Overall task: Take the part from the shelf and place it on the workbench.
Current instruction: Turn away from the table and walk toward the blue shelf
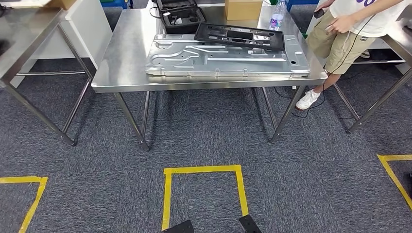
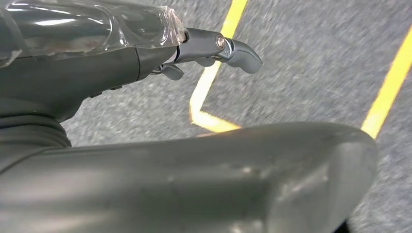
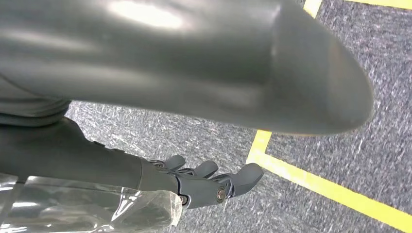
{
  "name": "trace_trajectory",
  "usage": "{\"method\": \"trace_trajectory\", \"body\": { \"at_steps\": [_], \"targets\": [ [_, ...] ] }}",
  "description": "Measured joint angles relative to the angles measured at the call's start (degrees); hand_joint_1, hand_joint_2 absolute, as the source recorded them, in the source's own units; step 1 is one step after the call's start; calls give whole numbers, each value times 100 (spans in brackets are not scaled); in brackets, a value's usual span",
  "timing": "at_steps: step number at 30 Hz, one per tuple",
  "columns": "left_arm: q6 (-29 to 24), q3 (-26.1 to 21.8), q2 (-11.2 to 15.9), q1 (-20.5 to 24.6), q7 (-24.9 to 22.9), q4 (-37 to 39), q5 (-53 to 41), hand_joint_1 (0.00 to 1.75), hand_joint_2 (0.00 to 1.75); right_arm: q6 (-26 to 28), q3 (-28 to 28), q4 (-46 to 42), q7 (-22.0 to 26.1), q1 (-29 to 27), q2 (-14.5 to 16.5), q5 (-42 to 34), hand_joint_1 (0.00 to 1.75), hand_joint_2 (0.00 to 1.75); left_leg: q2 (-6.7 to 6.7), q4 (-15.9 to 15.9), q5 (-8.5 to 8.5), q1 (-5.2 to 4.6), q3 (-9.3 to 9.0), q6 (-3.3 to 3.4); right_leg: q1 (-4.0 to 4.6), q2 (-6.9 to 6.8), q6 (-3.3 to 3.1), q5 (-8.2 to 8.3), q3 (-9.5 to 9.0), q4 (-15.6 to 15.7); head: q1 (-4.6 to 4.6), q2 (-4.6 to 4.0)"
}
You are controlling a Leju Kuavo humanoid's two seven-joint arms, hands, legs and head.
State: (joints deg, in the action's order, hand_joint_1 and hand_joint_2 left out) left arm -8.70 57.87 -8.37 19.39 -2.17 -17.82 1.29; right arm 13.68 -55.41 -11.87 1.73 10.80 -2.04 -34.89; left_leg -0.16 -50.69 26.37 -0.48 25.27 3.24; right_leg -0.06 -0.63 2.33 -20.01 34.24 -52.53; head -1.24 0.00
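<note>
The steel workbench (image 1: 121, 63) stands ahead of me in the head view. A large silver stamped metal panel (image 1: 223, 58) lies flat on it, with a black plastic frame (image 1: 240, 36) resting across the panel's far edge. My left hand (image 2: 97, 63) hangs over the grey carpet and holds nothing; its fingers (image 2: 228, 46) are stretched out loosely. My right hand (image 3: 145, 177) hangs the same way, its fingers (image 3: 228, 182) apart with nothing in them.
A black case (image 1: 182, 17), a cardboard box (image 1: 243, 8) and a water bottle (image 1: 277, 17) sit at the bench's far side. A person (image 1: 350, 29) stands at its right corner. Other steel tables (image 1: 24, 34) flank it. Yellow tape (image 1: 201, 170) marks a floor square.
</note>
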Motion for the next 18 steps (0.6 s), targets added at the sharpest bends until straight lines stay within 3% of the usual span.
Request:
{"method": "trace_trajectory", "body": {
  "at_steps": [1, 2, 4, 5, 6, 7, 8, 10, 12, 13, 15, 16, 18],
  "targets": [
    [2, 0, 5, -23, -12, 10, 6, 0, 0, 0, -1, 0, 0, -6, -1, 1, 0, 0, 8, 2, -62, 8, 57, 44, -10, 7, 29, -127, 61, -106, -6, 0],
    [4, 1, 10, -40, -23, 19, 11, 0, 0, 0, -1, 0, 0, -11, -1, 1, 0, 0, 15, 11, -135, 15, 124, 80, -19, 14, 58, -372, 154, -339, -13, 0],
    [7, 1, 16, -64, -51, 34, 6, 0, 0, 0, -2, 0, 0, -13, -2, 2, 0, 0, 20, -2, -273, 2, 274, 126, -41, 18, 107, -994, 385, -1136, -30, 0],
    [7, 2, 21, -76, -66, 41, -3, 0, 0, 0, -3, 0, 0, -14, -1, 2, 0, 0, 21, -11, -341, -6, 360, 128, -48, 18, 128, -1188, 470, -1550, -31, 0],
    [7, 3, 28, -87, -85, 50, -14, 0, 0, 0, -3, 0, 1, -15, 0, 3, 0, 0, 23, -25, -404, -11, 448, 126, -57, 18, 144, -1231, 487, -1824, -31, 0],
    [7, 4, 35, -97, -103, 61, -23, 0, 0, 0, -4, 0, 1, -16, 1, 3, 0, 0, 23, -45, -465, -13, 542, 119, -67, 18, 154, -1139, 411, -1897, -32, 0],
    [7, 4, 43, -106, -118, 69, -27, 0, 0, 0, -4, 0, 1, -14, 2, 4, 0, 0, 22, -69, -523, -13, 639, 108, -81, 18, 160, -975, 227, -1744, -32, 0],
    [7, 5, 58, -120, -139, 80, -28, 0, 0, 0, -4, -1, 2, 3, 3, 7, 0, 0, 10, -143, -629, -20, 819, 68, -99, 21, 159, -782, -419, -920, -33, 0],
    [7, 5, 74, -135, -152, 84, -24, 0, 0, 0, -4, -2, 7, 25, 5, 10, 0, 0, 5, -215, -721, -26, 933, 6, -81, 38, 111, -861, -931, -150, -26, 1],
    [7, 5, 81, -146, -157, 85, -20, 0, 0, 0, -4, -2, 8, 29, 7, 11, 0, 0, 8, -232, -770, -19, 966, -29, -55, 46, 71, -907, -1019, 19, -22, 1],
    [7, 5, 96, -183, -170, 91, -13, 0, 0, 0, -4, -1, 9, 16, 8, 13, 0, 0, 12, -253, -826, 17, 1027, -103, -34, 42, -33, -831, -937, 39, -17, 0],
    [8, 7, 102, -206, -180, 95, -11, 0, 0, 0, -4, 0, 9, 12, 7, 14, 0, 0, 10, -345, -712, 37, 1089, -137, -31, 33, -90, -765, -874, 34, -15, 0],
    [10, 10, 115, -243, -210, 102, -9, 0, 0, 0, -4, 0, 10, 13, 7, 17, 0, 0, 6, -882, -156, 66, 1288, -191, -38, 16, -168, -612, -712, 39, -9, 0]
  ]
}}
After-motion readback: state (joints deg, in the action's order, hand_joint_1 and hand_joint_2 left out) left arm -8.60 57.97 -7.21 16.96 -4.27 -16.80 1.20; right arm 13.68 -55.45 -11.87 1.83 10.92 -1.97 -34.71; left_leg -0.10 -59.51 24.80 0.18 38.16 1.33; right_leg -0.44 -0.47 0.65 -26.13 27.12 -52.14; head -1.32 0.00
